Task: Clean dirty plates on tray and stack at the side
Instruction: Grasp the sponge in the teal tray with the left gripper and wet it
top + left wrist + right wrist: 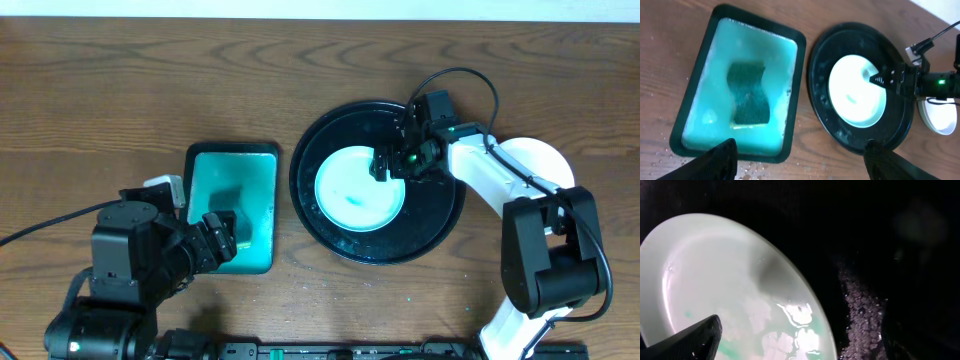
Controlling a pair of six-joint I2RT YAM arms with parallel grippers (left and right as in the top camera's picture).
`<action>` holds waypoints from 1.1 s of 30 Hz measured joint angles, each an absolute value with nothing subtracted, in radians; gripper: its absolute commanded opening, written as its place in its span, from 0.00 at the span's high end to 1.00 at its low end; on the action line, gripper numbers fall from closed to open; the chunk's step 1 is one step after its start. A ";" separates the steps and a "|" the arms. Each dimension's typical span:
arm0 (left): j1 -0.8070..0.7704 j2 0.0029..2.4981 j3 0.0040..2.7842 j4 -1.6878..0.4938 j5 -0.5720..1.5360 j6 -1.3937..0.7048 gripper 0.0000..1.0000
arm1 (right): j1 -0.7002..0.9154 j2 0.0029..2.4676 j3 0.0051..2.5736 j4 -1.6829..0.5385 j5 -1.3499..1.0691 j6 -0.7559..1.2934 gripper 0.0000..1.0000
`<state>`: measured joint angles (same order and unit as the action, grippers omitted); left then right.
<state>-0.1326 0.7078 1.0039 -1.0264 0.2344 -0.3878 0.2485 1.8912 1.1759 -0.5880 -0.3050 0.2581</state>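
Note:
A pale mint plate (355,190) with faint teal smears lies on the black tray (440,215). My right gripper (392,160) is open at the plate's right rim. In the right wrist view, one finger is over the plate (730,280), the other over the tray (865,240), and the rim lies between the fingertips (805,347). A white plate (545,160) sits on the table right of the tray, partly under the right arm. My left gripper (220,235) is open and empty over the near edge of the teal basin. The left wrist view shows the plate (855,92), the tray (822,75) and the left gripper's fingers (800,165).
The teal basin (232,205) left of the tray holds soapy water and a dark green sponge (747,92). Water drops lie on the wood by the basin's near edge (755,170). A cable loops over the right arm behind the tray (470,80).

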 measured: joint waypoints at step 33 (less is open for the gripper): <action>-0.056 1.765 0.996 -0.727 0.239 -0.428 0.92 | 0.400 1.567 1.168 -0.847 -0.076 0.449 0.26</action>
